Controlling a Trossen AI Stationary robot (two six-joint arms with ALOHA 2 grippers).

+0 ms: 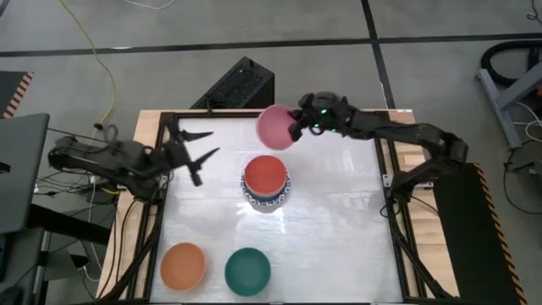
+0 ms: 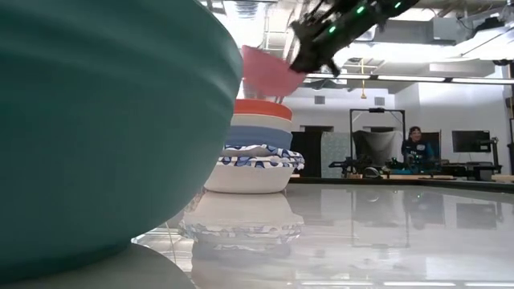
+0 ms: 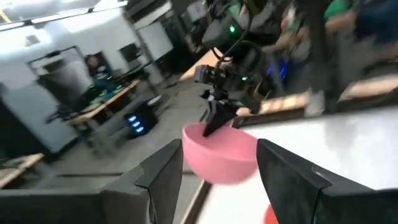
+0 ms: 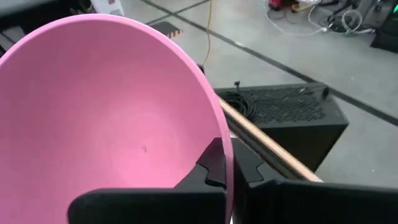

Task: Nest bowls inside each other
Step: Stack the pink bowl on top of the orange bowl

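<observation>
My right gripper (image 1: 296, 127) is shut on a pink bowl (image 1: 274, 127) and holds it in the air over the far part of the table, beyond a stack of bowls (image 1: 266, 182) with a red bowl (image 2: 263, 107) on top. The stack rests on its white, blue-patterned bottom bowl (image 2: 247, 172). An orange bowl (image 1: 184, 264) and a dark green bowl (image 1: 248, 269) sit apart near the front edge. My left gripper (image 1: 196, 152) hangs open at the table's left side, pointing level toward the pink bowl (image 3: 221, 155), with nothing between its fingers (image 3: 166, 174). My right gripper pinches the pink bowl's rim (image 4: 219, 140) on the side toward the table's right, one finger (image 4: 211, 165) inside the bowl and the other outside the wall. The fingers come from the right, slanting slightly down. The bowl hangs tilted, lifted clear of the table and the stack.
A black box (image 1: 241, 85) stands on the floor just past the far edge. Dark frame rails (image 1: 161, 212) run along the table's sides. A person (image 2: 414, 143) sits at a desk far behind. Bare white tabletop (image 1: 339, 246) lies right of the stack.
</observation>
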